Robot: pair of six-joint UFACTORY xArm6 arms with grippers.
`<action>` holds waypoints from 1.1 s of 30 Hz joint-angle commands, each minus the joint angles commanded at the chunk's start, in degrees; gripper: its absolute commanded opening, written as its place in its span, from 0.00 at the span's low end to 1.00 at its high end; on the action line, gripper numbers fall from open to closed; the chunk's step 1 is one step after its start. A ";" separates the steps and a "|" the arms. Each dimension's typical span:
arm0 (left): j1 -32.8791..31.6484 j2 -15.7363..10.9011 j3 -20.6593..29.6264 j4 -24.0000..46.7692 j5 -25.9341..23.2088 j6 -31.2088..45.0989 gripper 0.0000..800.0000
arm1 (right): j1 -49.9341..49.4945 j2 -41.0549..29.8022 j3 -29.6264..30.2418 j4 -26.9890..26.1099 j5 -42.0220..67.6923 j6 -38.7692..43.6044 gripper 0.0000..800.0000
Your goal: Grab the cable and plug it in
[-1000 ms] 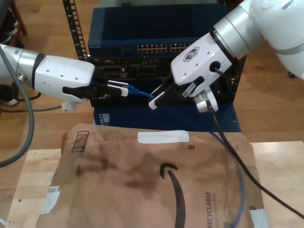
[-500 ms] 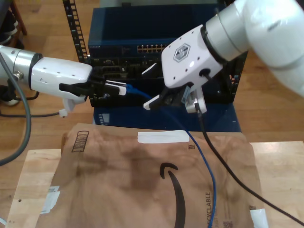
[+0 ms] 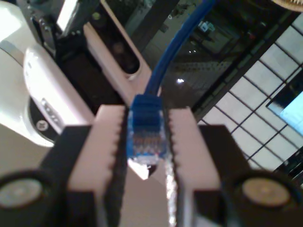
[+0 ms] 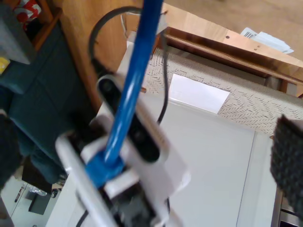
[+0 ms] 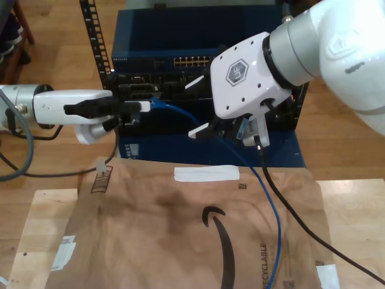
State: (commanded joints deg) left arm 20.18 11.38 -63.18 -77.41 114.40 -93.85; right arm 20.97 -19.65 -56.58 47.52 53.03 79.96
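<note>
My first claw [image 3: 146,142] clenched the cable [image 3: 147,130] at its plug; my second claw [image 5: 201,130] hung released beside the cable.

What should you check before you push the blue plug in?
1. Plug gripped by my first pincer: ok, both pads are shut on its sides.
2. My second pincer open: ok, its jaws stand apart with the cable running between them.
3. Plug pointing at a port on the switch: cannot tell, the plug's tip is too small to judge in the exterior view.
4. Cable slack: ok, it hangs loose down over the bag.
5. Cable's far end free: cannot tell, it runs out of the picture.
</note>
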 joint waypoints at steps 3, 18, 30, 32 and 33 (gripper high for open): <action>0.00 0.26 0.00 -0.09 0.97 -0.26 0.00 | 0.70 -1.32 -0.18 -0.09 -3.96 -0.97 0.89; 0.26 3.43 -0.18 0.00 11.43 -1.23 0.01 | 4.57 -4.48 3.16 -0.18 -6.07 -6.24 0.91; 0.18 6.77 -3.52 -1.14 11.34 -3.60 0.01 | 8.35 -6.33 6.15 -0.09 -9.49 -6.95 0.91; 0.09 6.95 -4.57 -2.02 11.25 -4.22 0.01 | 8.53 -6.33 6.33 0.00 -9.49 -6.95 0.91; 0.00 6.95 -5.10 -2.20 11.16 -4.40 0.01 | 8.62 -6.24 6.42 0.00 -9.49 -6.95 0.91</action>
State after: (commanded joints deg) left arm 20.18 18.33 -68.27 -79.60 125.56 -98.24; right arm 29.58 -25.89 -50.16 47.52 43.54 73.01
